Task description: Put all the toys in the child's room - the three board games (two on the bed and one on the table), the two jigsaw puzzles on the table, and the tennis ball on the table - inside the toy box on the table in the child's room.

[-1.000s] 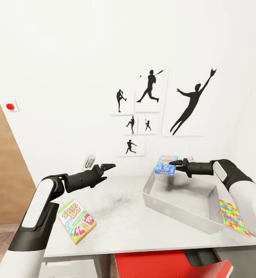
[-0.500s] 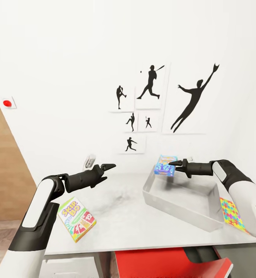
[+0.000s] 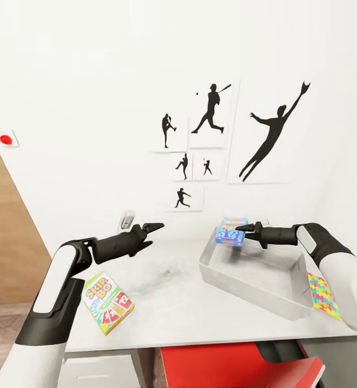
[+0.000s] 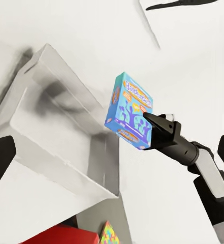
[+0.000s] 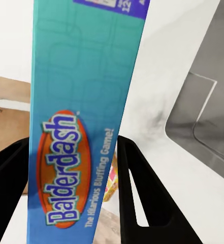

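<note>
Above the far left end of the pale grey, silvery toy box (image 3: pixel 254 272), the right end effector (image 3: pixel 242 230) pinches the blue "Balderdash" game box (image 3: pixel 231 230) between its two black fingers, upright and clear of the bin's floor. Against a second ago that arm has hardly shifted, though the whole view has drifted a little, so the head moved. The left end effector (image 3: pixel 156 226) has edged slightly farther out over the pale grey-white worktop (image 3: pixel 167 302); its tips are spread wide apart. The yellow, green and red "Skip-Bo" box (image 3: pixel 108 303) lies flat near the left front edge. A multicoloured jigsaw sheet (image 3: pixel 323 295) lies just right of the bin. My guess: the drop is imminent, with those two to follow.
</note>
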You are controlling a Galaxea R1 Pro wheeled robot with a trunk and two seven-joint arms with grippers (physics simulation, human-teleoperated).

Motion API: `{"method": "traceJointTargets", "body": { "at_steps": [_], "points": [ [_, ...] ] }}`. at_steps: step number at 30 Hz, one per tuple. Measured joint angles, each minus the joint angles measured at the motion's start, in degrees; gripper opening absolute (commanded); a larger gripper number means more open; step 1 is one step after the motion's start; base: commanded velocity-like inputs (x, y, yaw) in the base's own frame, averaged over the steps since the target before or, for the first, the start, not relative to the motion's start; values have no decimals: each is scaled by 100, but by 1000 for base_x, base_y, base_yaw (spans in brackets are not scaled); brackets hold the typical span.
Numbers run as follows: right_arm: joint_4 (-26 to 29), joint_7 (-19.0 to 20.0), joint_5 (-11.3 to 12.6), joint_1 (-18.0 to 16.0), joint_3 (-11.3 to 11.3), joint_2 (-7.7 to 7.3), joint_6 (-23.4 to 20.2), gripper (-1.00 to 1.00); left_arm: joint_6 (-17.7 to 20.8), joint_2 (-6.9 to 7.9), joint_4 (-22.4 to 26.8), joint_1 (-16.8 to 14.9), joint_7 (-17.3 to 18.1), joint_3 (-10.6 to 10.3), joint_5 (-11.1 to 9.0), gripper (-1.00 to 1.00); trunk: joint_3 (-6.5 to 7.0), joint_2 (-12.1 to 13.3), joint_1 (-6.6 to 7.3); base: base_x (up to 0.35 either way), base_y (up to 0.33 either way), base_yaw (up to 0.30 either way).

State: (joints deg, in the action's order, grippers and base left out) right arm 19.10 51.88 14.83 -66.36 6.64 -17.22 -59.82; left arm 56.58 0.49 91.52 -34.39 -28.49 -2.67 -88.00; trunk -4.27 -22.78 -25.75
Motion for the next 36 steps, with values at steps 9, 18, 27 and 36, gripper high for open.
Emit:
{"method": "traceJointTargets", "body": {
  "at_steps": [9, 18, 27, 36],
  "points": [
    [0, -1, 3, 12, 2, 14, -2, -100, 0, -107, 44, -379, 168, -34, -233, 100, -84, 0, 0, 0, 0, 0],
    [0, -2, 8, 15, 3, 9, -2, -100, -2, -167, 46, -477, 213, -65, -515, 100, -168, 0, 0, 0, 0, 0],
    [0, -2, 11, 16, 3, 7, -2, -100, -6, -183, 36, -503, 208, -76, -583, 100, -252, 0, 0, 0, 0, 0],
    [0, -2, 12, 16, 3, -8, -2, -100, -7, -195, 22, -510, 196, -87, -572, 100, -336, -1, 0, 0, 0, 0]
  ]
}}
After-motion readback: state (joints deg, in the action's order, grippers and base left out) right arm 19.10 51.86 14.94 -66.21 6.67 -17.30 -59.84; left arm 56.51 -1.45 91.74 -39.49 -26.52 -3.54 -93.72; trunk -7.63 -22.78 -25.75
